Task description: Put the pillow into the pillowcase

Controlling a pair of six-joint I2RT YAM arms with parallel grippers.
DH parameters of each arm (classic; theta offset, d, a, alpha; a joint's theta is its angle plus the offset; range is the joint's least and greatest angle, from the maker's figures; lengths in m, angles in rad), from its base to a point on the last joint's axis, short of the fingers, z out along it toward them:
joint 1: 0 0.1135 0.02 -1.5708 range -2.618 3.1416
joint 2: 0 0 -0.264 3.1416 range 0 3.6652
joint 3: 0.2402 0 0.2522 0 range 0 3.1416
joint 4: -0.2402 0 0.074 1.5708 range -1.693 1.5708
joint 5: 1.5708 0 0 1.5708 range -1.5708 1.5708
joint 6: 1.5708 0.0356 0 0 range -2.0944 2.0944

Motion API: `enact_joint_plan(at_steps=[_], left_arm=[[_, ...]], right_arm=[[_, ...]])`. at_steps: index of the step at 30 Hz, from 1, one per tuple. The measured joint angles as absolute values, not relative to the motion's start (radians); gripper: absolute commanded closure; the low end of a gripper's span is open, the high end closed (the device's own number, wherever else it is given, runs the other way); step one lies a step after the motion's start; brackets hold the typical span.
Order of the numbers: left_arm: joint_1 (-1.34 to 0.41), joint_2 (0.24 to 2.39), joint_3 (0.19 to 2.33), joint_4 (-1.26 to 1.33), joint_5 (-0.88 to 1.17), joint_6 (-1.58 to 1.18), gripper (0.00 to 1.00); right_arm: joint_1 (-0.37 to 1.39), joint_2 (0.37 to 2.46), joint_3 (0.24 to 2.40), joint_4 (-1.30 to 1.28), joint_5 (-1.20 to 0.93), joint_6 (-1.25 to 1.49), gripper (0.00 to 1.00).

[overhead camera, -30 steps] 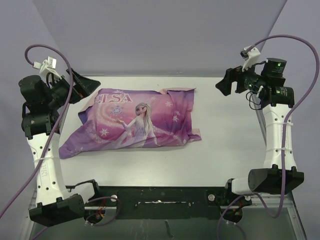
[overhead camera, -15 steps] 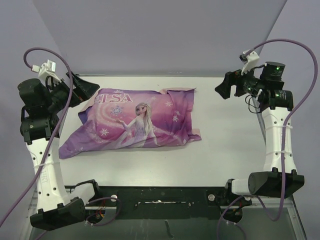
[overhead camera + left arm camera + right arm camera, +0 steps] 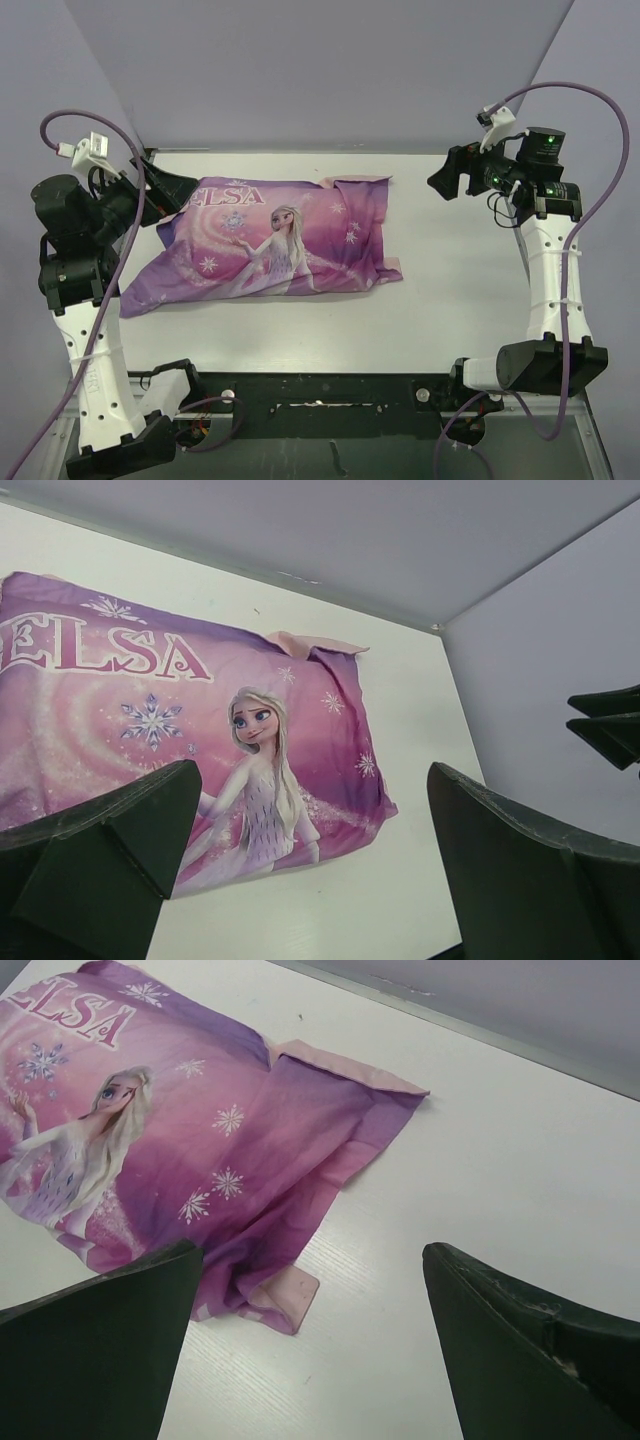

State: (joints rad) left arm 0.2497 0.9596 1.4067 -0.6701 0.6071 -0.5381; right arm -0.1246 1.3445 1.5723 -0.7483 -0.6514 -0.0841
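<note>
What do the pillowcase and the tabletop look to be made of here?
The pillowcase looks like thin, matte printed fabric, possibly polyester: it wrinkles and folds softly, a pale pink reverse showing at one corner. The tabletop seems hard, smooth white laminate or painted board, with faint grain-like streaks.

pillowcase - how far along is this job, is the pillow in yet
Can't tell: no pillow lies outside, but the pillowcase looks flat and crumpled, so whether the pillow is inside can't be seen. In hand: nothing; the left gripper and right gripper are open and off the fabric. Left: at least flattening the crumpled end near the right arm.
</note>
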Motion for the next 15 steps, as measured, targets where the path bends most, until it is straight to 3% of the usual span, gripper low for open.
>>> enact_joint_plan(at_steps=[15], left_arm=[[0.250,0.960,1.396,-0.670,0.609,-0.538,0.02]], right_arm=[[-0.125,1.344,1.563,-0.741,-0.635,-0.084,0.02]])
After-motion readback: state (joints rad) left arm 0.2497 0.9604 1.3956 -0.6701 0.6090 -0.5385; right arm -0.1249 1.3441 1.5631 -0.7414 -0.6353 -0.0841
